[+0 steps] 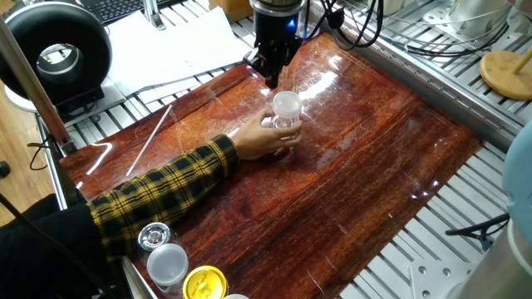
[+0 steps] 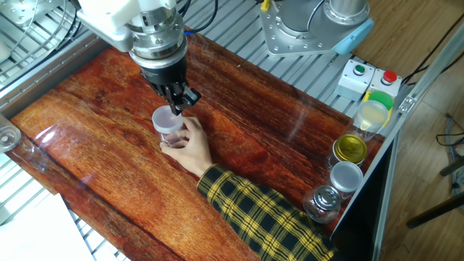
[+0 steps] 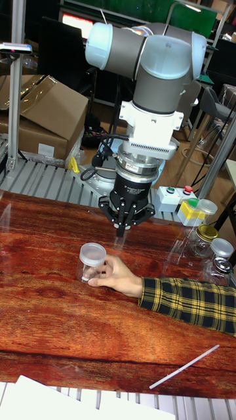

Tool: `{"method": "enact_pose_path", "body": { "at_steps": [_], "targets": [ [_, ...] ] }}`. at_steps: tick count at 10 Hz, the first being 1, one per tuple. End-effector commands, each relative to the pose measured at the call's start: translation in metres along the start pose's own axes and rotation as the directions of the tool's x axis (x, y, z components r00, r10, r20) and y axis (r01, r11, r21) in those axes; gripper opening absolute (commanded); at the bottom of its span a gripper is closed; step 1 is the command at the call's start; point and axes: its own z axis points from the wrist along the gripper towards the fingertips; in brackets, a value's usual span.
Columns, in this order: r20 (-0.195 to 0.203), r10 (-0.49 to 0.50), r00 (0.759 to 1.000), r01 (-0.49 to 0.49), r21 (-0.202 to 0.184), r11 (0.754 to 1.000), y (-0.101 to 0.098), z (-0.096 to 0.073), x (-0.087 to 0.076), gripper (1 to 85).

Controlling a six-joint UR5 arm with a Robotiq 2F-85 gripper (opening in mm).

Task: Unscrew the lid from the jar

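Translucent white lid on jar, below and beside gripper's pressed-together fingers, untouched.

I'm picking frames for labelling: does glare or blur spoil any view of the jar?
One fixed view: bright glare streaks on the table behind the jar, which stays readable. Other fixed view: sharp, only faint sheen on the wood. Tall fixed view: lid crisp, mild reflection beside the gripper.

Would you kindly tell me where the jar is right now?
The jar stands on the table, steadied by a person's hand, below the pincer.
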Motion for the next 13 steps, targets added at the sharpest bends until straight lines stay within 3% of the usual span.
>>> {"method": "enact_pose_path", "body": {
  "at_steps": [1, 2, 3, 4, 6, 8, 10, 11, 13],
  "targets": [
    [0.003, 0.000, 1.000, 0.000, -0.028, 1.000, 0.007, -0.002, -0.001, 2.3],
    [-0.006, 0.012, 1.000, -0.012, -0.030, 0.999, 0.007, -0.002, 0.001, 7.7],
    [-0.023, 0.020, 1.000, -0.020, -0.006, 1.000, 0.001, -0.001, 0.006, 10.7],
    [-0.019, 0.018, 1.000, -0.018, 0.017, 1.000, -0.005, -0.002, 0.005, 9.0],
    [-0.005, -0.043, 0.999, 0.042, -0.002, 0.999, -0.001, 0.001, 0.001, 14.0],
    [-0.015, -0.087, 0.996, 0.087, -0.008, 0.996, -0.011, 0.019, 0.003, 20.3],
    [0.003, -0.116, 0.993, 0.116, -0.008, 0.993, -0.021, 0.036, 0.002, 25.3],
    [0.007, -0.134, 0.991, 0.134, 0.007, 0.991, -0.029, 0.040, 0.002, 27.0],
    [-0.003, -0.177, 0.984, 0.177, -0.015, 0.984, -0.031, 0.040, 0.011, 30.3]
  ]
}}
